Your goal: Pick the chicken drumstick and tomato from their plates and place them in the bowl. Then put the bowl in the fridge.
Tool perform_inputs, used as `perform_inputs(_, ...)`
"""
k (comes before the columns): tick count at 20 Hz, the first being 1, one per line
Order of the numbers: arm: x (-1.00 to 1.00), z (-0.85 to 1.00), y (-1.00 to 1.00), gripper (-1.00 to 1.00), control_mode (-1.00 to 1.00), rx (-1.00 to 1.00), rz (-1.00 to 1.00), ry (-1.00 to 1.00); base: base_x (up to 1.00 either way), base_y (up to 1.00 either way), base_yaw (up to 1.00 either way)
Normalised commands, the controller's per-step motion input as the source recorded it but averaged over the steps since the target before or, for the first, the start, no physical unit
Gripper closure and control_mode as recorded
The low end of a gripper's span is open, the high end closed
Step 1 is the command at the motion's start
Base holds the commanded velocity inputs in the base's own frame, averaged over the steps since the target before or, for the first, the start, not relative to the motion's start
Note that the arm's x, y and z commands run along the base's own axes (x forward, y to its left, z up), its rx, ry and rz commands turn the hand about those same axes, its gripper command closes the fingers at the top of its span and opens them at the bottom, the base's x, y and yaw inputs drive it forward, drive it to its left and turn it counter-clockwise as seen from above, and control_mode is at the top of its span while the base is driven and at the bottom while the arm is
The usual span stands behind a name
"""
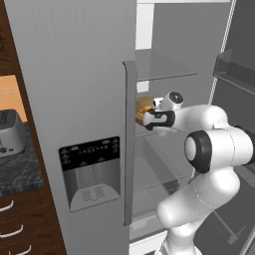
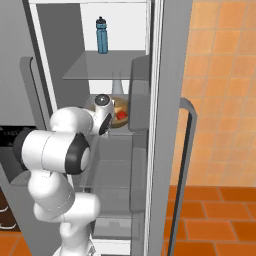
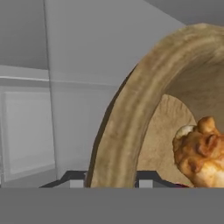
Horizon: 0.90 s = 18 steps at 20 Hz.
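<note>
The fridge [image 1: 74, 99] stands with its right door open, and my arm reaches into its inside [image 2: 105, 65]. The brown wooden bowl [image 3: 127, 118] is tilted in my gripper [image 3: 110, 180], which is shut on its rim. In the left base view the bowl [image 1: 142, 110] shows past the closed door's handle, just ahead of the gripper [image 1: 153, 118]. It hangs at the level of the middle glass shelf [image 2: 117, 131]. The golden-brown chicken drumstick [image 3: 200, 151] lies inside the bowl [image 2: 121, 107]. So does the red tomato [image 2: 121, 115]. The plates are out of view.
A blue bottle [image 2: 102, 35] stands on the upper shelf. The open right door [image 2: 170, 100] carries bins [image 1: 234, 69] close to my elbow. Left of the fridge are a dark counter with a toaster [image 1: 10, 132] and wooden drawers [image 1: 15, 229].
</note>
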Motion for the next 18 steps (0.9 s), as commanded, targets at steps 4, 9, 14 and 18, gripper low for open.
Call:
perform_inputs(4, -0.11, 0.09, 0.00, -1.00, -1.00, 0.00, 0.00, -0.05, 0.00, 0.00, 0.00)
perform_inputs(9, -0.27, 0.18, 0.00, -1.00, -1.00, 0.00, 0.00, -0.23, 0.00, 0.00, 0.00)
perform_inputs(14, -0.37, 0.44, 0.00, -1.00, -1.00, -0.02, -0.02, -0.16, 0.00, 0.00, 0.00)
perform_inputs(18, -0.62, 0.50, 0.00, -1.00, -1.00, 0.00, -0.14, 0.00, 0.00, 0.00, 0.00)
